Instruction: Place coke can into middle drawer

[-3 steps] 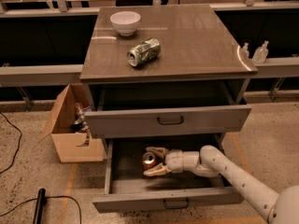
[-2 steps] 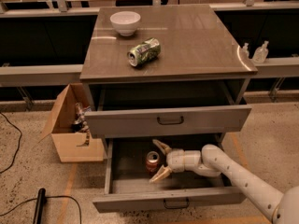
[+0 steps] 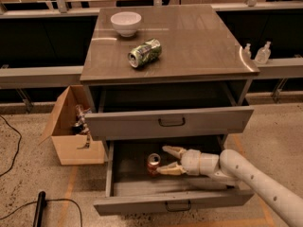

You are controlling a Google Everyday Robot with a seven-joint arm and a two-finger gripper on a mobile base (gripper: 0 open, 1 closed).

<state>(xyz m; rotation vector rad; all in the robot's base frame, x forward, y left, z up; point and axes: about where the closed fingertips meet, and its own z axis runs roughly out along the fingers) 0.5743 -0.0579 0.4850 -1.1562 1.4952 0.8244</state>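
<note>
The coke can (image 3: 153, 163) stands upright inside the open middle drawer (image 3: 170, 205), left of centre, its silver top showing. My gripper (image 3: 164, 160) reaches into the drawer from the right. Its fingers are spread open just right of the can, apart from it, one finger above and one below. The white arm runs off to the lower right.
The upper drawer (image 3: 168, 122) is also pulled open above the middle one. On the cabinet top (image 3: 203, 46) lie a green-and-white can (image 3: 144, 53) on its side and a white bowl (image 3: 126, 23). A cardboard box (image 3: 71, 126) stands on the floor to the left. Two small bottles (image 3: 262, 52) stand at the right.
My gripper was wide open at the can. It has partly closed and drawn back a little to the right, leaving the can standing in the drawer.
</note>
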